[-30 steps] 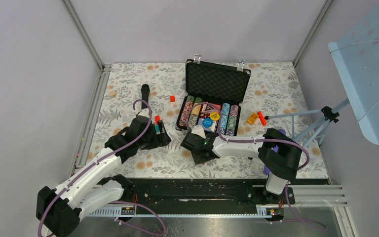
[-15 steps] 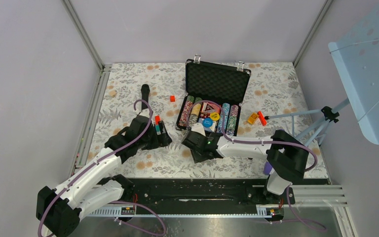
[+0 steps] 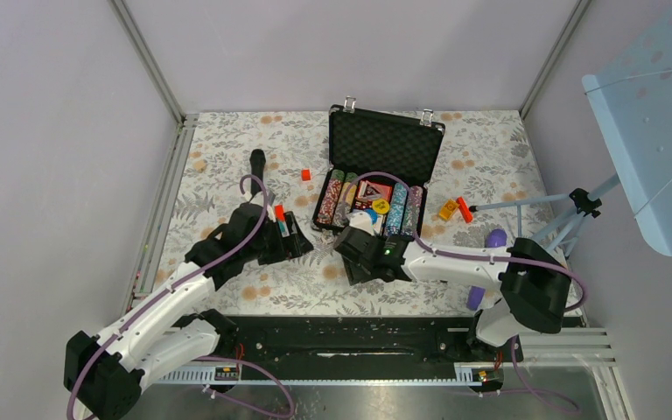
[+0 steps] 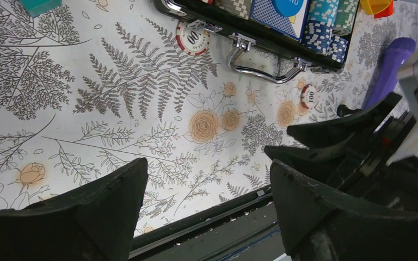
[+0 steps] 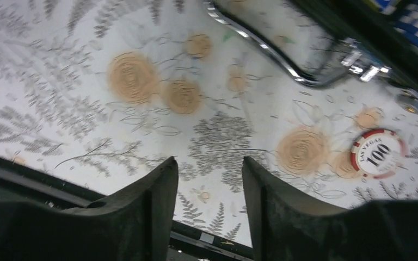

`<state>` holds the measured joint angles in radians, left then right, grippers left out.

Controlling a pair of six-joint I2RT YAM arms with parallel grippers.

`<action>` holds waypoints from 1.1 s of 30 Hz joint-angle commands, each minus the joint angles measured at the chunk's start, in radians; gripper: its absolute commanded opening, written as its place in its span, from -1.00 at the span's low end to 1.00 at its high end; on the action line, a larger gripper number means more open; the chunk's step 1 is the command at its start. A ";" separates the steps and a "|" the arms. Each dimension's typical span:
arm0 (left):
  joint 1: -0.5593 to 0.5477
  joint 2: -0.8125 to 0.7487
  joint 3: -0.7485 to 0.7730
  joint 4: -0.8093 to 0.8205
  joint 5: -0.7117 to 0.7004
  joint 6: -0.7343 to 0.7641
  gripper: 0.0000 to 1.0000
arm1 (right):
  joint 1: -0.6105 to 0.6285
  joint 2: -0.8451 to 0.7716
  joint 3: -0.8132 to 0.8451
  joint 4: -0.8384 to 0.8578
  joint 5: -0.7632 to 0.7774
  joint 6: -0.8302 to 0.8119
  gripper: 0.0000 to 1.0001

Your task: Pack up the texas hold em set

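The black briefcase (image 3: 385,144) lies open at the back of the floral mat, its base filled with rows of striped chips (image 3: 402,210), a card deck and round yellow and blue buttons. Its silver handle (image 4: 261,68) faces both arms. A red-and-white "100" chip (image 5: 378,153) lies loose on the mat near the handle. A second chip (image 4: 191,38) rests against the case's front edge. My left gripper (image 4: 209,174) hovers open over the mat, empty. My right gripper (image 5: 209,168) is open too, just short of the handle, with nothing between its fingers.
A black microphone (image 3: 257,162) lies at the back left, with a small red block (image 3: 305,174) beside it. Yellow and orange pieces (image 3: 455,208) sit right of the case. A purple object (image 3: 495,238) and tripod legs (image 3: 569,219) stand at the right.
My right arm has swung rightwards, uncovering the purple object, and its gripper has risen and opened slightly. The left gripper has edged right toward the case.
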<state>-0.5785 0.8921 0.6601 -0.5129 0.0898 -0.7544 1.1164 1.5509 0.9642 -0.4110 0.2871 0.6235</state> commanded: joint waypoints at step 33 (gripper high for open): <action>0.005 -0.028 -0.029 0.040 0.041 0.004 0.64 | -0.391 0.027 -0.228 -0.019 -0.045 -0.014 0.06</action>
<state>-0.5777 0.8722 0.6300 -0.5030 0.1173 -0.7570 0.7307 1.5360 0.7853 -0.3977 0.2935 0.6174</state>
